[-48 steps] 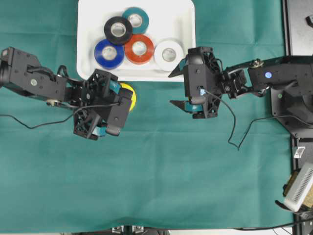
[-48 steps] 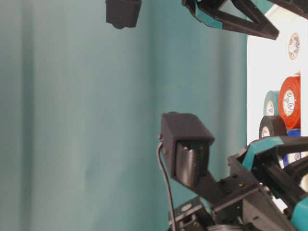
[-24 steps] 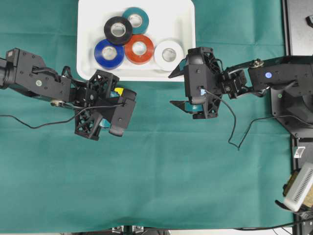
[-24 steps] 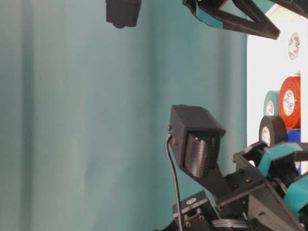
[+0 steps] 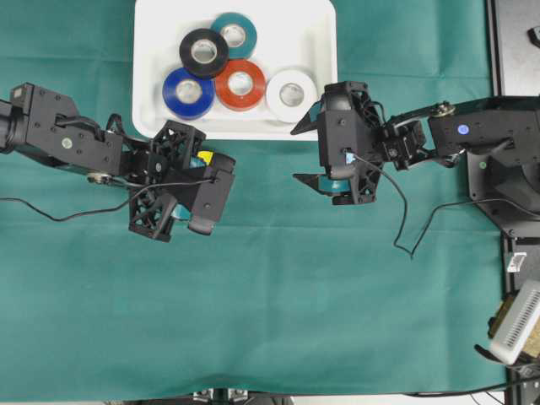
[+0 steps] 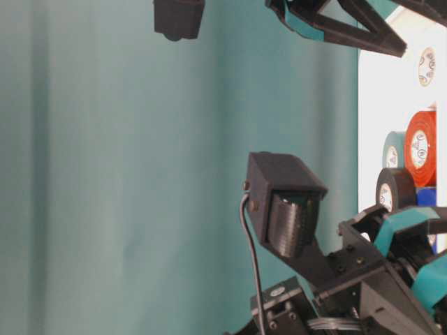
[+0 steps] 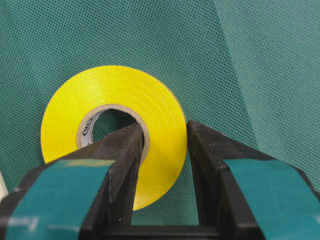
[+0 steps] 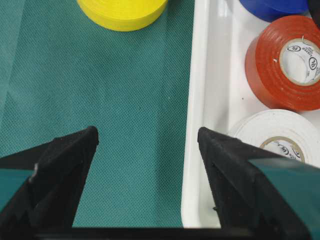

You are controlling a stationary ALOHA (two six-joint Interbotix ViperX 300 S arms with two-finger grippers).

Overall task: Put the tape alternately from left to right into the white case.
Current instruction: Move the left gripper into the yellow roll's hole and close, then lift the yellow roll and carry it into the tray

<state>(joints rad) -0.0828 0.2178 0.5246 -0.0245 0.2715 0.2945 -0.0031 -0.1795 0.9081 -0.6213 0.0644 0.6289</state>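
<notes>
The yellow tape (image 7: 115, 100) lies flat on the green cloth just in front of the white case (image 5: 152, 34); a sliver of it (image 5: 205, 159) peeks out under my left arm. My left gripper (image 7: 165, 132) is shut on its wall, one finger inside the core and the other against the outer edge. In the case lie the black (image 5: 203, 52), teal (image 5: 234, 35), blue (image 5: 188, 91), orange-red (image 5: 240, 83) and white (image 5: 291, 93) rolls. My right gripper (image 8: 147, 135) hangs open and empty over the case's near rim (image 8: 200, 100), beside the white roll (image 8: 275, 135).
Green cloth (image 5: 278, 295) covers the table. A black equipment base (image 5: 515, 42) and a white device (image 5: 515, 325) stand at the right edge. A thin cable (image 5: 405, 236) trails from the right arm, another (image 5: 51, 215) from the left.
Over the first half second my left gripper moved down over the yellow tape, which is now mostly covered from above. Since then it has stayed in place and closed on the tape. The right arm has not moved.
</notes>
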